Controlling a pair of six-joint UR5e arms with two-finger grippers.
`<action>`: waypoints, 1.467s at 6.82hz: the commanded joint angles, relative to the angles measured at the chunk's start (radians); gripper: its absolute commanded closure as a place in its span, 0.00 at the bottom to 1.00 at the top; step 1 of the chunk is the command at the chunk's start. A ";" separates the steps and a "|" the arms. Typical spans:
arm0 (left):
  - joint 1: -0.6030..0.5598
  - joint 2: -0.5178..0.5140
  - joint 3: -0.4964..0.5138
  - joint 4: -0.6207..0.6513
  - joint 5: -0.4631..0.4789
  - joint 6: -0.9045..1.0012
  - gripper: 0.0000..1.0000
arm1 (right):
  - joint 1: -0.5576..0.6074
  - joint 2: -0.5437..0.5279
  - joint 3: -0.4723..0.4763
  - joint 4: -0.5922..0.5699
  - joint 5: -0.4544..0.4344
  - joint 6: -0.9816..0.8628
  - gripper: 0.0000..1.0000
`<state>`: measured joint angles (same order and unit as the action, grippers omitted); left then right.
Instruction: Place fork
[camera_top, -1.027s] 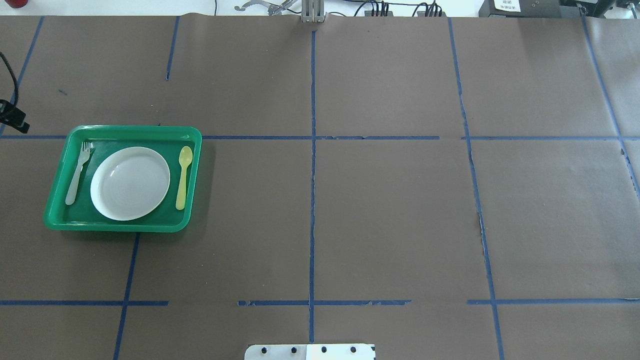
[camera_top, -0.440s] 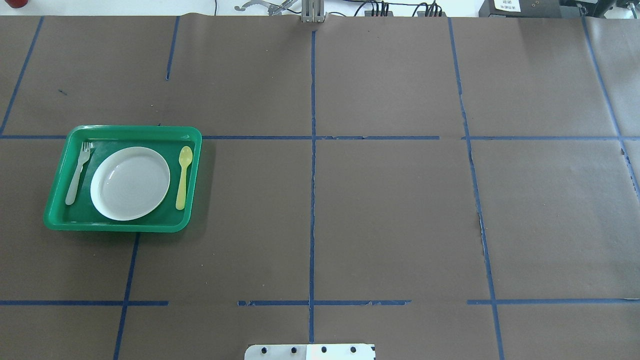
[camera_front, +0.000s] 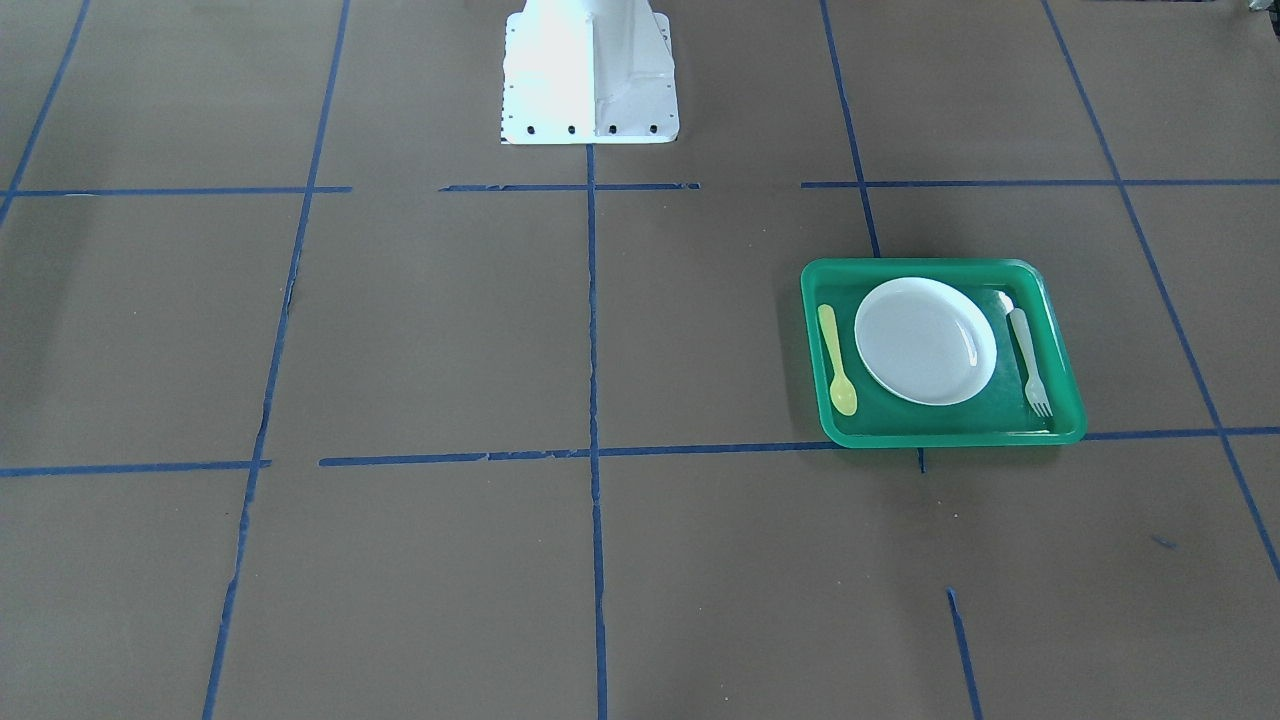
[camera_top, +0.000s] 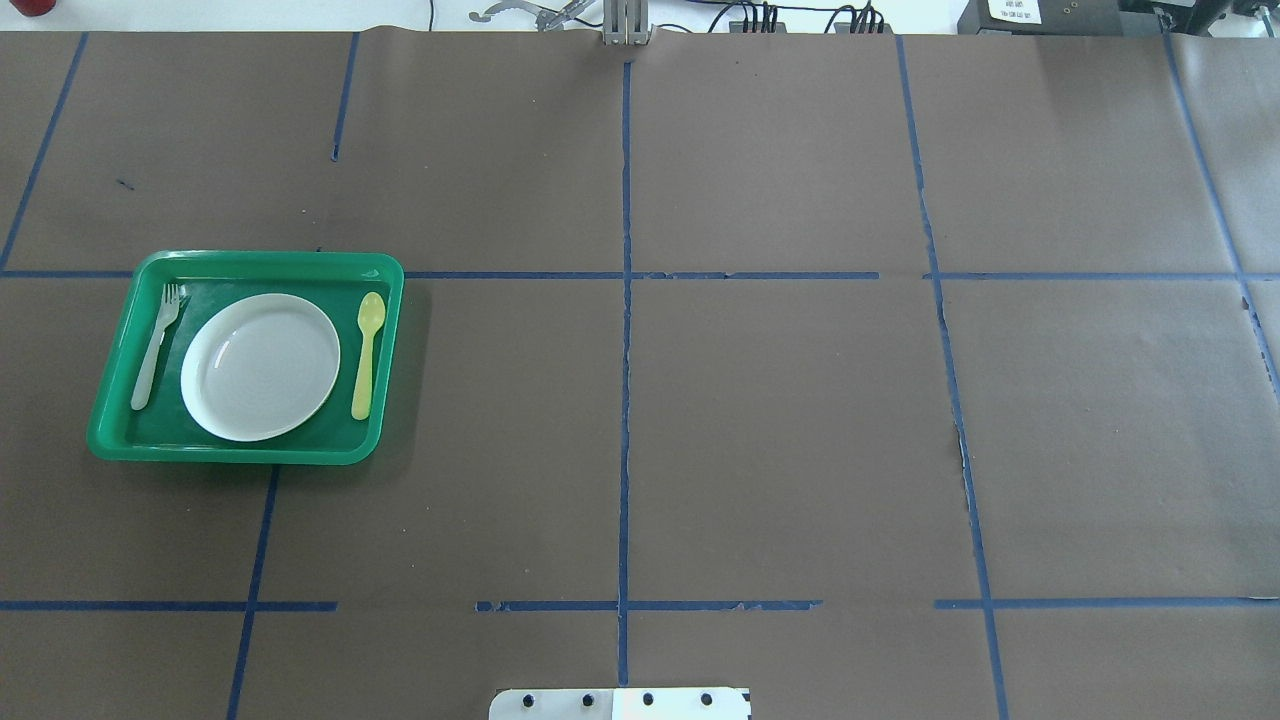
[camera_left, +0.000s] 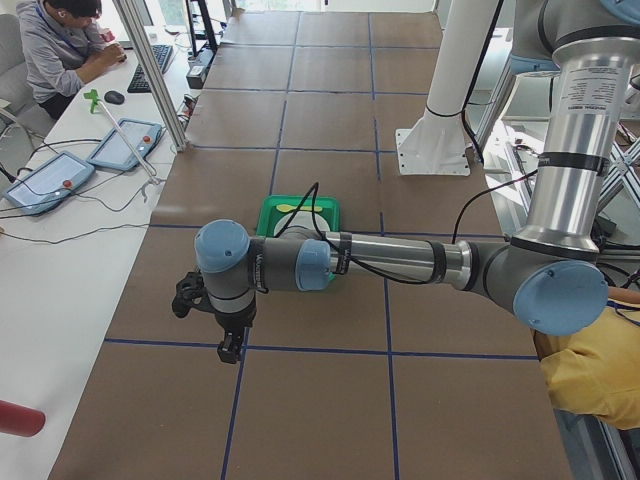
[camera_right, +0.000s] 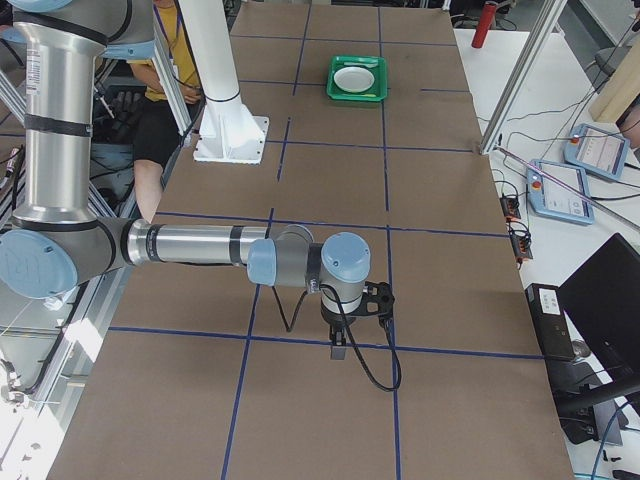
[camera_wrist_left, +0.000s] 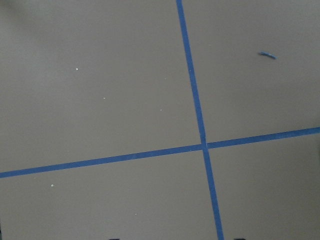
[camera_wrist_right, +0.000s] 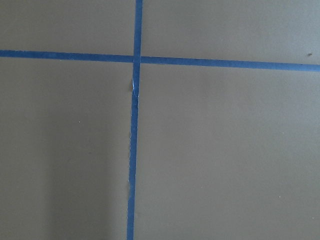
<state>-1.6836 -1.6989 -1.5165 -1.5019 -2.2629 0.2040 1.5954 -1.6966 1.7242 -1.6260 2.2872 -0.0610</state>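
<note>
The pale whitish fork (camera_top: 155, 348) lies along the left inner side of a green tray (camera_top: 250, 258), tines toward the far side. It also shows in the front-facing view (camera_front: 1028, 362), in the tray (camera_front: 920, 266). No gripper touches it. My left gripper (camera_left: 230, 350) shows only in the exterior left view, hanging over bare table well away from the tray (camera_left: 298, 205); it is open. My right gripper (camera_right: 338, 350) shows only in the exterior right view, far from the tray (camera_right: 358, 78); it is open.
A white plate (camera_top: 260, 366) sits in the middle of the tray, and a yellow spoon (camera_top: 367, 355) lies to its right. The table is brown paper with a grid of blue tape lines. The robot's white base (camera_front: 590, 70) stands at the near edge.
A dark part of the left arm at the overhead view's left edge has moved out of view. The tray, fork, plate and spoon have not moved.
</note>
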 joint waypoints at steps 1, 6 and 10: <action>-0.016 -0.017 0.015 0.093 -0.009 0.022 0.20 | 0.000 0.000 0.000 0.000 0.000 0.001 0.00; -0.019 0.010 -0.031 0.086 -0.018 0.022 0.00 | 0.000 0.000 0.000 0.000 0.000 0.000 0.00; -0.019 0.002 -0.066 0.098 -0.018 0.029 0.00 | 0.000 0.000 0.000 0.000 0.000 0.000 0.00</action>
<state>-1.7027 -1.6951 -1.5620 -1.4071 -2.2810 0.2315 1.5954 -1.6966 1.7242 -1.6260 2.2872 -0.0612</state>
